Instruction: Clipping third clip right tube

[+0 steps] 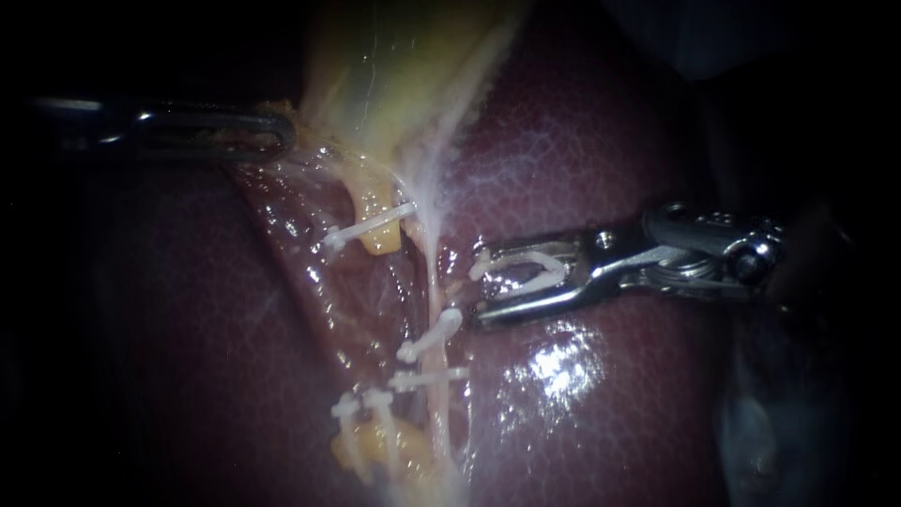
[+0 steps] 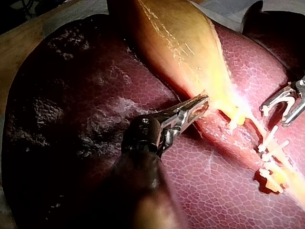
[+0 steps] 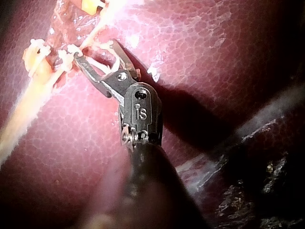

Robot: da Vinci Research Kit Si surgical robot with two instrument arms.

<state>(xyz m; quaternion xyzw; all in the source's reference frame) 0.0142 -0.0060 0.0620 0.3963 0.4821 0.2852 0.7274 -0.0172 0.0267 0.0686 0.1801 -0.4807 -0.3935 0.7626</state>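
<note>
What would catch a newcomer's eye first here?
The right instrument holds an open white clip in its jaws, just beside the thin right tube at centre. Two white clips sit on that tube lower down, and the left instrument grips the gallbladder at upper left.

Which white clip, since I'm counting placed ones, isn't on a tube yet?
The clip held in the right instrument's jaws, beside the right tube; all the others already sit across tubes.

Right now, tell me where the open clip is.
Endoscope view, right of centre: the open clip sits in the right instrument, just right of the thin right tube, above two closed clips.
</note>
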